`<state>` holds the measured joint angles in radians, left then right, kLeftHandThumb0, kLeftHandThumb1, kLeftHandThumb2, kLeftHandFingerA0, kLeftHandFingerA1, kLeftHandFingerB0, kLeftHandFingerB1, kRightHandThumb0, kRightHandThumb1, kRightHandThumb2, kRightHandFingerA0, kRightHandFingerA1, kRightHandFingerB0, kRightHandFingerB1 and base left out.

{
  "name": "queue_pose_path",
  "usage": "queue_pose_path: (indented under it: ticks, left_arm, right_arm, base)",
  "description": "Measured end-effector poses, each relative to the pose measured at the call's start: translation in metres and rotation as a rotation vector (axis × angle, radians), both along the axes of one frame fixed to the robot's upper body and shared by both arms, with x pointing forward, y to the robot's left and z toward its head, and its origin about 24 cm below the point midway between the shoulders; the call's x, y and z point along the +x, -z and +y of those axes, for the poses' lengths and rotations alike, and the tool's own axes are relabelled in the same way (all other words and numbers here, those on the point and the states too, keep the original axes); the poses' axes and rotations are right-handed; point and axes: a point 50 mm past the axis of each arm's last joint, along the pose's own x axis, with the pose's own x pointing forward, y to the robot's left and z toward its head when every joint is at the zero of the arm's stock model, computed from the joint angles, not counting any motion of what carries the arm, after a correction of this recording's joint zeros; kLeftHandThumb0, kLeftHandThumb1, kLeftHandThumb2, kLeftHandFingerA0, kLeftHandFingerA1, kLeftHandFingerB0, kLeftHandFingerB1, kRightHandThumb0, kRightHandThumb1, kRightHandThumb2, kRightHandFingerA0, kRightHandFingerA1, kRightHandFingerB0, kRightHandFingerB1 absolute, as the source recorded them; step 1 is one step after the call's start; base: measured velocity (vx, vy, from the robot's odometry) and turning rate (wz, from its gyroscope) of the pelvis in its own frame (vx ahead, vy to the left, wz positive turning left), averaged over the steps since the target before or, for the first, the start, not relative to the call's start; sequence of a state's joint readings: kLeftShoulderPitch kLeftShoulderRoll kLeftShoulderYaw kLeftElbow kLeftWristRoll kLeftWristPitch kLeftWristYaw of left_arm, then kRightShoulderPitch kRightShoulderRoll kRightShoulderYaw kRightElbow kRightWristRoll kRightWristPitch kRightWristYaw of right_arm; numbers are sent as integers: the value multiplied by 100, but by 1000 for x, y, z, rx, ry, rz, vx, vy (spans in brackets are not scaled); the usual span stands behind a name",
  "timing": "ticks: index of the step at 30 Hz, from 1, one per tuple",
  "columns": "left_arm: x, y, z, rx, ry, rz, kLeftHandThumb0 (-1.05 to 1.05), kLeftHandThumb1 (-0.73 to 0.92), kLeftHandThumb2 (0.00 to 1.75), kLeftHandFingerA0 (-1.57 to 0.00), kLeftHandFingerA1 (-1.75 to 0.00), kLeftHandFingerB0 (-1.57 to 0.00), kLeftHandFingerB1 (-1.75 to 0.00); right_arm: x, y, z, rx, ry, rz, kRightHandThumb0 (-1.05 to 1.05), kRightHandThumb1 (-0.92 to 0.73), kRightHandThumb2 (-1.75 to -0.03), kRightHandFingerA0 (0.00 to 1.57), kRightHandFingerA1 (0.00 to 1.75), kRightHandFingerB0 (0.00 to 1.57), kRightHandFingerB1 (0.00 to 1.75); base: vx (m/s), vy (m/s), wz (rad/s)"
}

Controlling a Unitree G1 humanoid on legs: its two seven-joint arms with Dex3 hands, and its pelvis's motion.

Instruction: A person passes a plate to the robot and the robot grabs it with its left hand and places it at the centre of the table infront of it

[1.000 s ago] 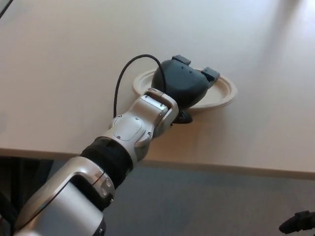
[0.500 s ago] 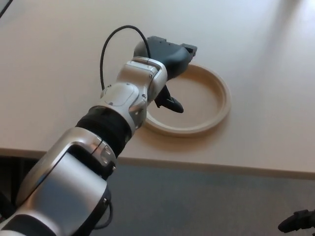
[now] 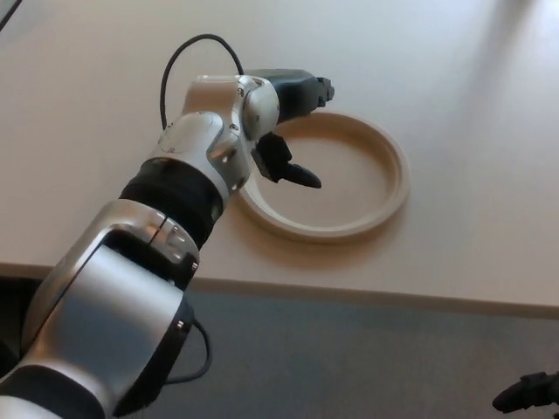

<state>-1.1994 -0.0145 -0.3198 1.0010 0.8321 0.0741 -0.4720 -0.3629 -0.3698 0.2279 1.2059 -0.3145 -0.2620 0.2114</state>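
Lying flat on the pale table [image 3: 454, 78], the plate [image 3: 384, 205] sits near the front edge, roughly mid-picture, its cream rim showing as a full ring except where the arm covers the left part. A second ago the left hand [image 3: 290, 122] was planted over the plate and hid most of it; half a second ago it had already lifted off and the ring was exposed. Now the hand has pulled further back toward the picture's left and a bit up, sitting over the plate's upper-left rim rather than over its middle. Hand holds nothing: thumb [image 3: 293, 171] sticks out over the inside of the plate, well apart from the two fingers [image 3: 320, 90], which point toward the far rim. Can't tell whether any fingertip still touches the rim. Plate itself looks unmoved between the half-second-ago frame and now; same spot, same flat lie.

Silver forearm [image 3: 201, 148] has swung more upright in the picture, and the black cable [image 3: 170, 70] loop above the wrist has shifted left with it. Upper arm fills the lower left. Right hand [image 3: 527, 394] only shows as a dark bit at the bottom right corner, below table level, same place in all frames; its state can't be read.
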Motion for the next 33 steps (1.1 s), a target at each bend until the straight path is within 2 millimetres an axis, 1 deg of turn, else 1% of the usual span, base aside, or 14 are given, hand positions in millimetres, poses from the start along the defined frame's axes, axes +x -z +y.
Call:
queue_pose_path:
  ticks: [7, 8, 9, 10, 15, 16, 17, 18, 22, 23, 24, 25, 32, 33]
  left_arm:
    - [-15, -10, -2, -146, 75, -58, -67, 52, 57, -15, -33, -7, -23]
    - [-19, -8, -2, -171, 86, -62, -35, 25, 87, -2, -49, 0, -48]
    - [-21, -6, -1, -183, 89, -63, -35, 25, 87, -2, -49, 0, -48]
    - [-26, -2, 1, -211, 97, -63, -72, 46, 76, -19, -44, -10, -36]
    - [-44, 20, 14, -304, 95, -38, -71, 46, 78, -17, -43, -5, -31]
    - [-50, 27, 19, -332, 86, -26, -33, 26, 86, -2, -49, 0, -48]
    - [-55, 34, 25, -354, 77, -17, -33, 26, 86, -2, -49, 0, -48]
    - [-58, 38, 28, -366, 70, -10, -83, 52, 75, -4, -35, -10, -28]
    - [-88, 71, 64, -466, -18, 45, -69, 45, 80, -5, -41, -4, -34]
    - [-94, 76, 70, -480, -36, 54, -36, 36, 94, -1, -49, 0, -47]
    - [-107, 88, 85, -510, -77, 76, -36, 36, 94, -1, -49, 0, -47]
    - [-117, 95, 94, -529, -105, 89, -66, 63, 59, -21, -33, -17, -27]
    - [-189, 122, 151, -612, -290, 131, -58, 49, 55, -33, -38, -27, -32]
    - [-194, 123, 154, -615, -300, 133, -61, 40, 72, -35, -48, -28, -42]
  right_arm:
    - [0, 0, 2, 4, -1, -1, -60, -63, -59, 57, 66, 48, 52]
    - [0, 1, 2, 6, -2, -1, -60, -64, -59, 56, 62, 48, 51]
    - [0, 1, 2, 6, -2, -1, -60, -64, -59, 56, 62, 48, 51]
    - [0, 1, 3, 7, -2, -1, -60, -64, -59, 57, 62, 49, 51]
    - [0, 2, 4, 11, -4, 1, -57, -63, -58, 57, 65, 48, 52]
    - [0, 2, 4, 11, -4, 2, -57, -64, -59, 57, 63, 48, 51]
    - [0, 2, 5, 12, -4, 3, -57, -64, -59, 57, 63, 48, 51]
    - [-1, 3, 5, 12, -3, 4, -57, -63, -59, 58, 61, 47, 50]
    - [-3, 5, 5, 15, -2, 12, -55, -63, -58, 57, 61, 46, 49]
    - [-4, 5, 5, 15, -1, 14, -57, -62, -58, 57, 63, 48, 50]
    - [-6, 7, 5, 15, 1, 21, -57, -62, -58, 57, 63, 48, 50]
    - [-8, 8, 4, 15, 2, 26, -55, -63, -57, 57, 62, 47, 50]
    - [-20, 16, 4, 18, 11, 60, -57, -62, -59, 58, 60, 46, 48]
    - [-21, 17, 4, 19, 12, 62, -57, -64, -59, 57, 58, 46, 46]
  base:
    - [0, 0, 0]
    - [0, 0, 0]
    - [0, 0, 0]
    - [0, 0, 0]
    - [0, 0, 0]
    - [0, 0, 0]
    - [0, 0, 0]
    - [0, 0, 0]
    - [0, 0, 0]
    - [0, 0, 0]
    - [0, 0, 0]
    - [0, 0, 0]
    - [0, 0, 0]
    - [0, 0, 0]
